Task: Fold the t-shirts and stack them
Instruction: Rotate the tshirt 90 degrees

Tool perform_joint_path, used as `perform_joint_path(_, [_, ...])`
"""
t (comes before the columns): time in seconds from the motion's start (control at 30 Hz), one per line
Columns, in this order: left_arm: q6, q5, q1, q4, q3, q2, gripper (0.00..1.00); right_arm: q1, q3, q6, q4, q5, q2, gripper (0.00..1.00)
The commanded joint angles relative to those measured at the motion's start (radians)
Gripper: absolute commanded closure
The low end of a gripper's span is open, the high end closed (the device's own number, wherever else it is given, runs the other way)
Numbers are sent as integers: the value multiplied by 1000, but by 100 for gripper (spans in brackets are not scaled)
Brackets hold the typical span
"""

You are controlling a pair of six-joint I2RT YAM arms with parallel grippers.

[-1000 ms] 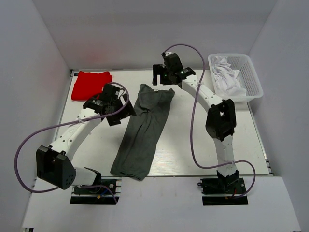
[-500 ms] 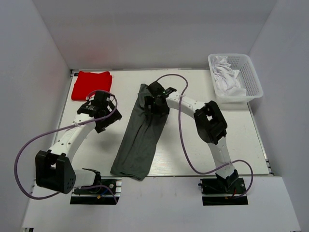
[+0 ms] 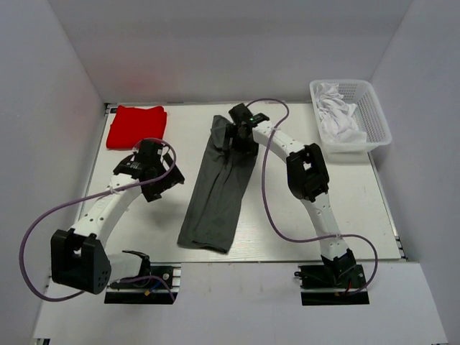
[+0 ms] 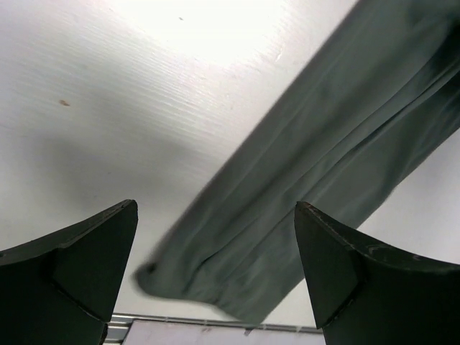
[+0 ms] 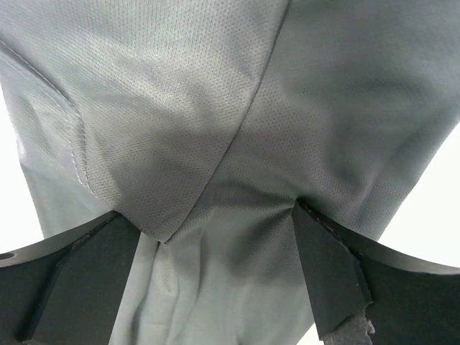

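1. The right end effector (image 5: 215, 215) has its jaws spread wide, not clamped. Its fingers (image 5: 327, 266) press down on the grey t-shirt (image 5: 180, 108), and a ridge of fabric rises in the gap between them.
2. In the top view the right end effector (image 3: 239, 136) sits over the far end of the grey t-shirt (image 3: 215, 198), hiding part of that end.
3. The left end effector (image 4: 215, 207) is also wide open, with nothing between its fingers. It hangs over the bare table (image 4: 108, 86), and the grey t-shirt (image 4: 323, 144) crosses the view just beyond it.
4. From above, the left end effector (image 3: 162, 183) is just left of the shirt and apart from it.
5. A red t-shirt (image 3: 135, 126) lies folded in a flat block at the far left corner of the table (image 3: 359, 201), well apart from the grey one.
6. A white basket (image 3: 357, 148) stands at the far right corner and holds crumpled white cloth (image 3: 338, 111).
7. Nothing lies on the grey t-shirt except the right end effector and its arm.
8. The grey t-shirt is dark charcoal with a fine knit. It is doubled lengthwise into a narrow strip with soft creases along it. Close up, a stitched hem shows at the left and a folded edge runs diagonally across.
9. It lies mid-table. Its long axis runs from far to near, slanting left toward the near edge, where its end is squared off.
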Motion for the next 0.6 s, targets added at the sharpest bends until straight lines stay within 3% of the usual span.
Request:
perform_joint_path(0.0, [68,77,2,22,35,52,0,-140,93,-68,-33,28,128,10])
perform_joint_path(0.1, [144,172,2,63,57,97,0,-209,266,-185,51,-138,166,10])
perform_joint_path(0.17, [172,212,-20,97,48,112,0,-221,239,-227,131,-277,101,10])
perform_joint_path(0.2, [172,261,-20,123,29,132,0,-217,196,-326,177,-315,46,10])
perform_joint_path(0.33, [209,436,-20,207,-38,175,0,-180,53,-421,202,-523,-143,10])
perform_joint_path(0.37, [209,524,-29,237,-57,187,0,-172,-90,-427,209,-541,-264,10])
perform_joint_path(0.43, [218,566,-38,313,-118,172,0,-145,-209,-412,289,-486,-353,10])
perform_joint_path(0.47, [207,547,-47,314,-141,163,0,-142,-416,-395,317,-476,-484,10])
perform_joint_path(0.57, [223,507,-67,289,-152,154,0,-123,-669,-306,412,-478,-669,10])
